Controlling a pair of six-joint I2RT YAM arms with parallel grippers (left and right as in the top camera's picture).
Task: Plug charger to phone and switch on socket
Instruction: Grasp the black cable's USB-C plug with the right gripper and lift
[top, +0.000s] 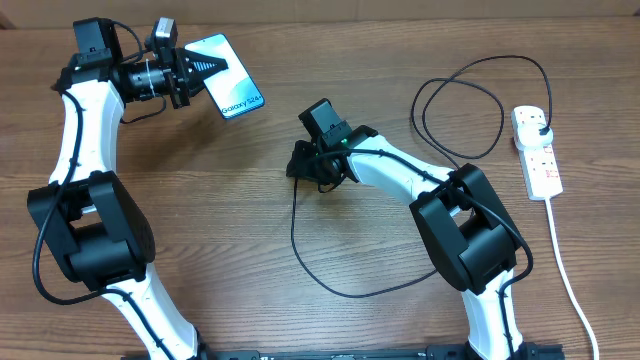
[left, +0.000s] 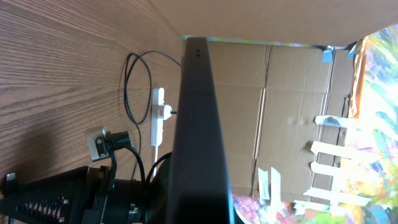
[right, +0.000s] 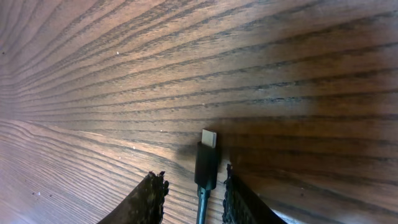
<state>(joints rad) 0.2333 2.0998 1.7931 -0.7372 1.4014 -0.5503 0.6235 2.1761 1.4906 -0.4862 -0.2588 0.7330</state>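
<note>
Left tool clamped on the tilted phone; right tool open astride the charger tip lying on the bench, not yet gripped, so plugging in and switching the socket, well away from both tools, remain.

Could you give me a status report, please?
Left gripper shut on phone. Right gripper open, straddling charger tip, not yet gripped. Nothing between tip and phone.
</note>
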